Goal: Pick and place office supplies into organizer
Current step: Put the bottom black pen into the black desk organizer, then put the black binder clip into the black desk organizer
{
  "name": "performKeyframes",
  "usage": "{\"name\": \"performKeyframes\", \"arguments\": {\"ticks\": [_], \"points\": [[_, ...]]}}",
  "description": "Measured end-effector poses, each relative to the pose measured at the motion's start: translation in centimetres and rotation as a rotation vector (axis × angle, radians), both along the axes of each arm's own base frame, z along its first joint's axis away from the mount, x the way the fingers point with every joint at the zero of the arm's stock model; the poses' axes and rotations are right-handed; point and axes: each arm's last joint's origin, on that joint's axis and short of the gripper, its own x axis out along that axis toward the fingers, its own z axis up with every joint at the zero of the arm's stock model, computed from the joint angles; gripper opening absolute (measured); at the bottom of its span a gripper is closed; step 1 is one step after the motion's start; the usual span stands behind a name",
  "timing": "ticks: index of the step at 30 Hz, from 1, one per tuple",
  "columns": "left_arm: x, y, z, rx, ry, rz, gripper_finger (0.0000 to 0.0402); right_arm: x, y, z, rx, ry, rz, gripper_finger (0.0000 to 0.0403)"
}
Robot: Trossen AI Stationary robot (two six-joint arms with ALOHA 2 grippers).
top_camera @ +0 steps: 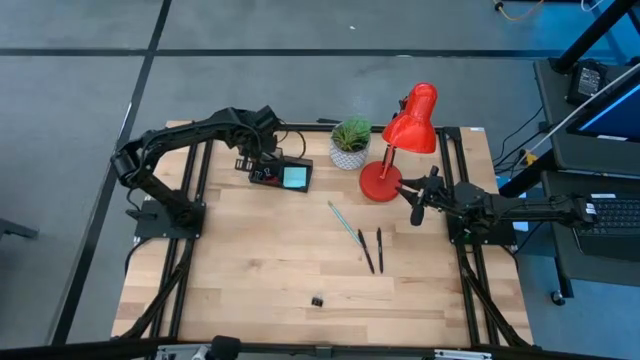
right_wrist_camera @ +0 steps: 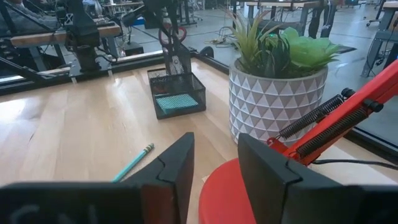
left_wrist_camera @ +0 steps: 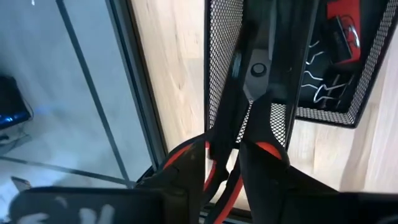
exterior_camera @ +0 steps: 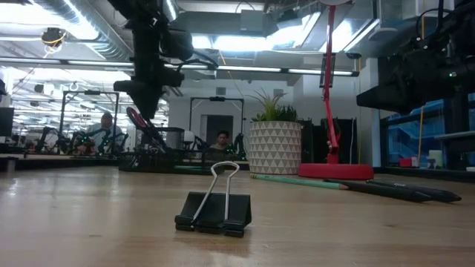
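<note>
I have the left gripper over the black wire-mesh organizer at the far side of the light wooden bench, letting go of the red-handled scissors, blades pointing down into a mesh compartment. So the step in hand, as I read it, is dropping the scissors in. The light-blue square notepad already lies in the organizer, and silver-wired clips sit in another compartment.

Next I would finish parting the fingers and lift straight up.

Out on the bench are the teal pencil, two thin black pens just beside it, and one black binder clip near the front edge.

The right gripper waits with fingers apart beside the red desk lamp and the potted green plant.
</note>
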Motion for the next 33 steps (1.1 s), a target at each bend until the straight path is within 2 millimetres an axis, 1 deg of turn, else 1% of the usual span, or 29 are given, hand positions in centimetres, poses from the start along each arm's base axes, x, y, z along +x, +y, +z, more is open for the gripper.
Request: {"name": "performKeyframes", "arguments": {"ticks": [9, 14, 17, 19, 23, 25, 27, 29, 33], "points": [[-0.1, -0.2, 0.3, 0.009, -0.02, 0.032, 0.0126, 0.0, 0.0, 0.0, 0.002, 0.0, 0.0, 0.0127], [-0.8, -1.3, 2.3, 0.054, -0.095, 0.025, 0.0125, 0.0, 0.0, 0.0, 0.002, 0.0, -0.001, 0.0127], [-1.4, -2.6, 3.9, 0.054, -0.195, 0.017, 0.0122, 0.0, 0.0, 0.0, 0.006, -0.002, -0.001, 0.0127], [-1.7, -3.8, 5.0, 0.005, -0.298, 0.004, 0.012, 0.0, 0.0, 0.0, 0.006, -0.002, -0.001, 0.0127], [-1.9, -6.1, 6.7, -0.179, -0.544, 0.048, 0.0118, 0.0, 0.0, 0.0, 0.026, -0.011, -0.004, 0.0127], [-1.8, -7.1, 7.2, -0.277, -0.634, 0.084, 0.012, 0.0, 0.0, 0.0, 0.032, -0.014, -0.005, 0.0127], [-1.4, -8.3, 7.4, -0.362, -0.663, 0.08, 0.0123, 0.0, 0.0, 0.0, 0.043, -0.02, -0.006, 0.0127], [-0.7, -9.5, 7.3, -0.42, -0.665, 0.038, 0.0126, 0.0, 0.0, 0.0, 0.044, -0.021, -0.007, 0.0127], [1.7, -11.8, 6.4, -0.492, -0.736, -0.081, 0.013, 0.0, 0.0, 0.0, 0.046, -0.016, -0.007, 0.0127]]}}
